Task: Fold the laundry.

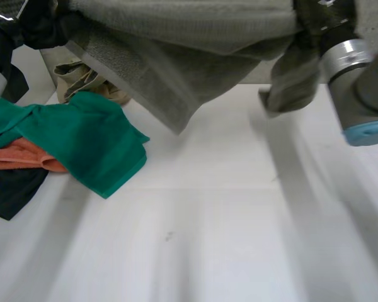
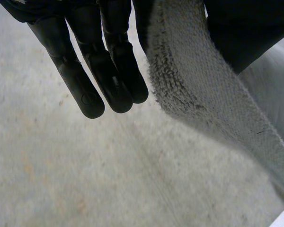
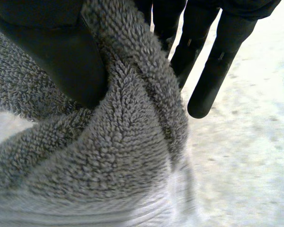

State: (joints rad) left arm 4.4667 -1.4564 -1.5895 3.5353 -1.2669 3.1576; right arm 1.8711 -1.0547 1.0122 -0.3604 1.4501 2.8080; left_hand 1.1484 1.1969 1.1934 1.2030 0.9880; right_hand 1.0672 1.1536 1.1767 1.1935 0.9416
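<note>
As left hand (image 2: 109, 71) and right hand (image 3: 57, 52) pinch it, grey towel (image 1: 176, 56) spans crosswise

Right now my grey towel (image 1: 176, 69) runs off the top edge, its upper hem out of sight. It covers part of the beige cloth (image 1: 82, 85) at the table's (image 1: 208, 239) far left corner. The green cloth (image 1: 88, 135) overlaps the orange cloth (image 1: 16, 154), and the black cloth (image 1: 9, 189) is cut off at the side.

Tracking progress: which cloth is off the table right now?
The grey towel, pinched by the left hand and right hand, hanging above the table. The green cloth, orange cloth, black cloth and beige cloth lie piled on it.
</note>
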